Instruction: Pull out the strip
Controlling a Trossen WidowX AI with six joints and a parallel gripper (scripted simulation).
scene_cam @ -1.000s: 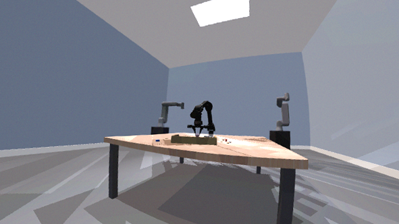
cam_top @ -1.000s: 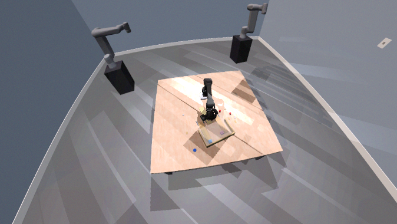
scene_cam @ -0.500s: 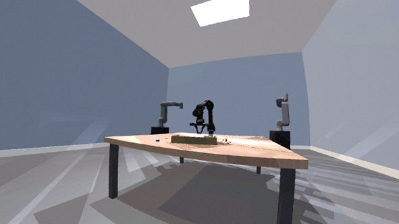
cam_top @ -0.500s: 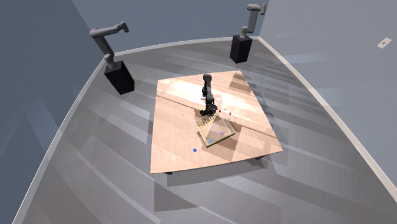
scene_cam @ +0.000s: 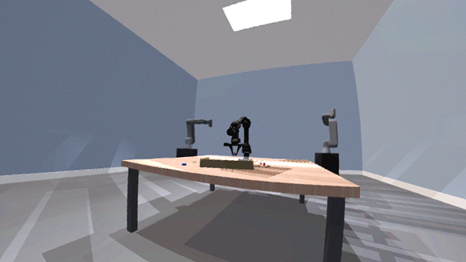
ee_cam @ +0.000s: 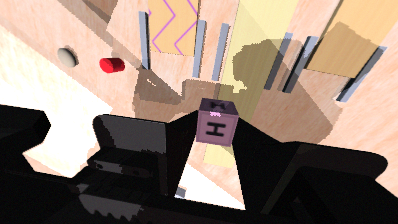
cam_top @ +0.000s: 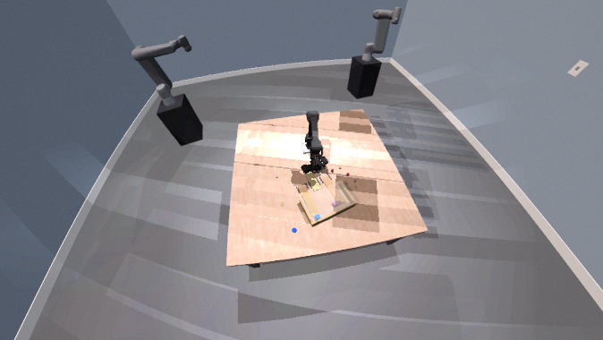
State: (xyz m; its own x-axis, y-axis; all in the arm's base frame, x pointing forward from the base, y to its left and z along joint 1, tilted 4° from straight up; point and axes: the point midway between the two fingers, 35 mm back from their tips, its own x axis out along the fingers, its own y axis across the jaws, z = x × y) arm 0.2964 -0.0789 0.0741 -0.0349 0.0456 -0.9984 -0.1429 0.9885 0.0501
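My gripper point(ee_cam: 215, 117) point(cam_top: 314, 169) point(scene_cam: 236, 153) is shut on the labelled cube point(ee_cam: 217, 125), a pale purple cube with a black H on its near face. In the wrist view the cube sits between my two dark fingers, above the table. Below it lies a pale yellow strip point(ee_cam: 252, 45). To its left lies a strip with a purple zigzag point(ee_cam: 172, 27), and to its right an orange strip point(ee_cam: 350, 47). Grey-blue rails point(ee_cam: 200, 42) run between the strips. In the top view the strips reach into a low wooden frame point(cam_top: 346, 193) in front of my arm.
A red cylinder point(ee_cam: 111, 65) and a pale ball point(ee_cam: 66, 56) lie on the table point(cam_top: 268, 242) left of the strips. A blue cube point(cam_top: 317, 216) and a pink one point(cam_top: 335, 203) sit inside the frame. A blue dot point(cam_top: 293, 230) lies nearer the front edge. Two grey arms stand off the table.
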